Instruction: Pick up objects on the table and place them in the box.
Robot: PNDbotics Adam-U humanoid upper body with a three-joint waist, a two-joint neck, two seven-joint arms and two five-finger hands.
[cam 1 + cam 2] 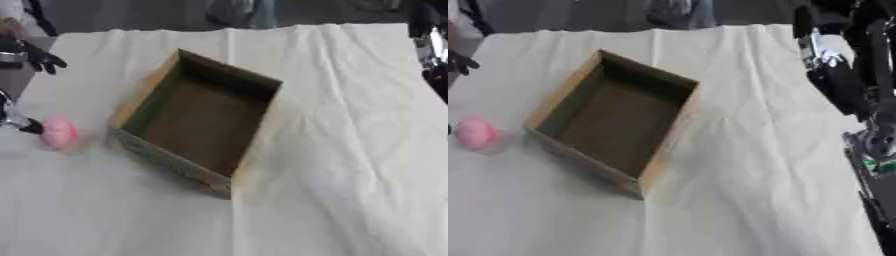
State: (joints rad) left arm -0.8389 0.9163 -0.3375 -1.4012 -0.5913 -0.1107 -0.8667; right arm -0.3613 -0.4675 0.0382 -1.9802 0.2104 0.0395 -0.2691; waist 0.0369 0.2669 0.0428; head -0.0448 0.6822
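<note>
One pink round object (59,132) remains on the surface (350,150), just left of the empty cardboard box (200,121). Left hand (19,122) beside it, fingers indiscernible; we should lift it clear over the rim.

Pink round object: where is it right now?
The pink round object lies on the white tablecloth at the left edge, just left of the open cardboard box, outside it.

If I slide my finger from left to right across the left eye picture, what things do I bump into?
Left hand at the left edge → pink object → open cardboard box → right arm at the right edge.
</note>
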